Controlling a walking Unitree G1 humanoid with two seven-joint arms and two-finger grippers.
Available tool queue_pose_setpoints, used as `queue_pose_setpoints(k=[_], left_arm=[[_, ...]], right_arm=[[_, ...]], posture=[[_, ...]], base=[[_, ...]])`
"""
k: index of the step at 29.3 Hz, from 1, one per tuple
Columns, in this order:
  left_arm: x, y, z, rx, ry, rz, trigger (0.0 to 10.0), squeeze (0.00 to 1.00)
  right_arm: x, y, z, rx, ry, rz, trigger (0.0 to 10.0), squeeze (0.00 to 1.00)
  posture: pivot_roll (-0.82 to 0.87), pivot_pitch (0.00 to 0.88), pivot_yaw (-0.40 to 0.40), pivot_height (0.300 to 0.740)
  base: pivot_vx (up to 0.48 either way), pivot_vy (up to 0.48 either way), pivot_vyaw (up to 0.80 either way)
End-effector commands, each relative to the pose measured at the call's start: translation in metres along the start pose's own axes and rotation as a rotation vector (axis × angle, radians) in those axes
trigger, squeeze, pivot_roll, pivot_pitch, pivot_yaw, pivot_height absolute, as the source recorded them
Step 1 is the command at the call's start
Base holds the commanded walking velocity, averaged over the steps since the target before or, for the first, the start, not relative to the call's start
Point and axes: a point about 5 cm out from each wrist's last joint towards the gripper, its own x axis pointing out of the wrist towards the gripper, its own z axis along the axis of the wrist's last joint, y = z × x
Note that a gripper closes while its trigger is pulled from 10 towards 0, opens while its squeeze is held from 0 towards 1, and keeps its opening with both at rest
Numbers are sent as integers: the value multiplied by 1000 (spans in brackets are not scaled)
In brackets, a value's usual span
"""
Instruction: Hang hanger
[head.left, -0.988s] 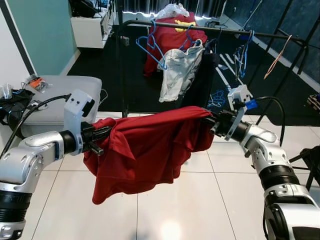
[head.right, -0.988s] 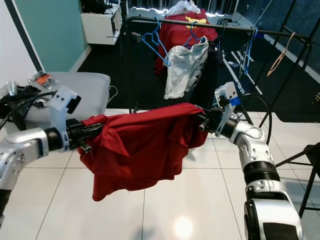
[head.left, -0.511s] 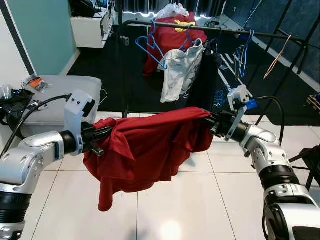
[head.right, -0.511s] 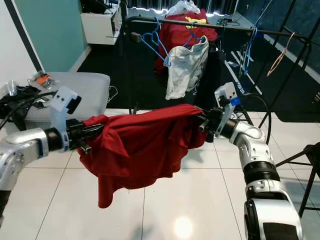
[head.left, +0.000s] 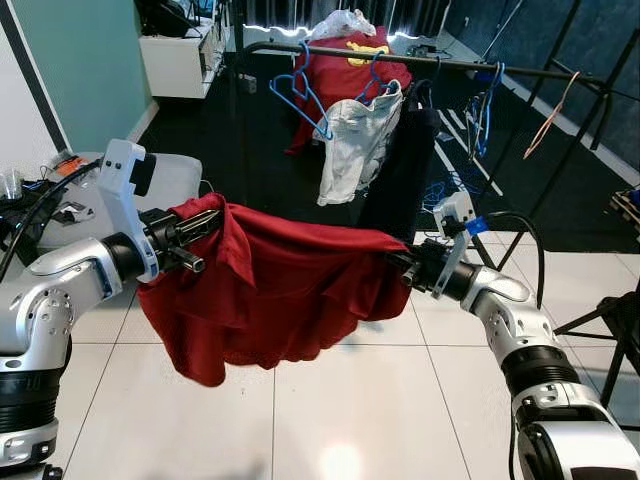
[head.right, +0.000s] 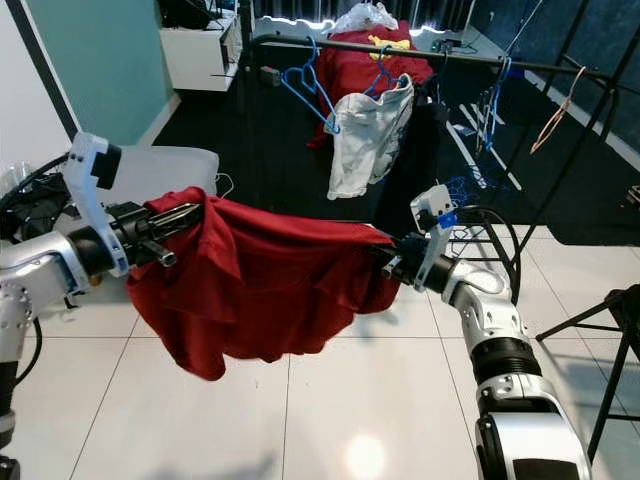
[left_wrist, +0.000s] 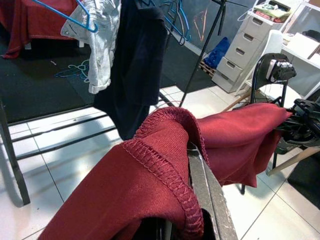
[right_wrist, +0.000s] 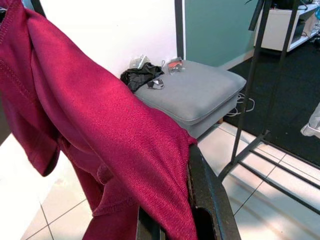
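Left gripper (head.left: 195, 240): raised at the left, fingers clamped on one edge of the red garment (head.left: 270, 295); the hem drapes over a finger (left_wrist: 205, 192) in its wrist view.
Right gripper (head.left: 405, 268): at the right, closed on the opposite edge of the same cloth.
Red garment: stretched between the two grippers over the white tiled floor (head.left: 330, 420), its middle sagging in folds below them.
Clothes rail (head.left: 420, 58): far side, beyond the garment; carries an empty blue hanger (head.left: 300, 98), a white-grey garment (head.left: 358, 140) and a dark garment (head.left: 405, 160).
Grey ottoman (head.right: 165, 165): far left, cluttered with small items.
Step, as judged: cloth held spread, carry toward the rail. No hanger is visible inside the cloth. Next move calls for closing on the rail and reaching a hanger without slackening either grip.
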Motion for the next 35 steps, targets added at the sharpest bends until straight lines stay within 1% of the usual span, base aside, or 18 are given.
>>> queue_pose_setpoints(k=[1,3,4,6,7,9,11,14,15,16,17,19,21,22,27,28,34,35], left_arm=[[0,0,-2,12,19,-1,0,0],[0,0,-4,20,29,6,0,0],[0,1,-7,26,42,12,1373,0],[0,1,-7,26,42,12,1373,0],[0,1,-9,27,49,15,2549,0],[0,1,-9,27,49,15,2549,0],[0,1,-12,26,59,19,4627,0],[0,1,-13,26,63,20,4627,0],[-1,1,-15,29,71,23,6784,0],[-1,1,-15,29,71,23,6784,0],[-1,2,-17,6,82,22,10000,0],[-2,3,-20,-4,102,11,10000,90],[-2,3,-20,-4,102,11,10000,90],[-4,5,-24,3,127,23,10000,1000],[-5,10,-28,39,159,65,10000,1000],[-6,8,-33,75,191,60,10000,0],[-7,-4,-43,124,229,-31,10000,0],[-10,-8,-46,62,228,-69,10000,1000]], right_arm=[[0,0,5,-26,-22,-5,4863,0],[0,-1,7,-29,-27,-7,4863,0],[0,-2,11,-36,-37,-11,667,0],[0,-2,11,-36,-37,-11,667,0],[0,-3,14,-41,-45,-13,431,0],[0,-3,14,-41,-45,-13,431,0],[0,-4,19,-48,-60,-10,0,0],[0,-5,21,-50,-64,-9,0,0],[0,-5,23,-53,-69,-8,0,0],[0,-5,23,-53,-69,-8,0,0],[1,-5,25,-56,-76,-10,0,0],[1,-6,28,-62,-85,-13,0,0],[1,-6,28,-62,-85,-13,0,0],[1,-7,32,-68,-95,-18,0,0],[1,-9,37,-78,-100,-18,0,0],[1,-10,42,-96,-95,-7,0,0],[2,-12,51,-138,-76,19,0,0],[3,-14,60,-170,-63,38,0,0]], posture=[[-58,22,-75,740],[-58,22,-76,740],[-58,23,-76,740],[-58,23,-76,740],[-58,23,-76,740],[-58,23,-76,740],[-61,24,-79,740],[-61,24,-79,740],[-61,29,-78,740],[-61,29,-78,740],[-62,31,-77,740],[-63,35,-77,740],[-63,35,-77,740],[-67,37,-75,740],[-71,42,-78,740],[-78,43,-77,740],[-82,43,-80,740],[-86,45,-91,740]], base=[[0,0,0],[0,0,0],[0,0,0],[0,0,0],[0,0,0],[0,0,0],[0,0,0],[0,0,0],[0,0,0],[0,0,0],[0,0,0],[0,0,0],[0,0,0],[0,0,0],[0,0,0],[0,0,0],[0,0,0],[0,0,0]])
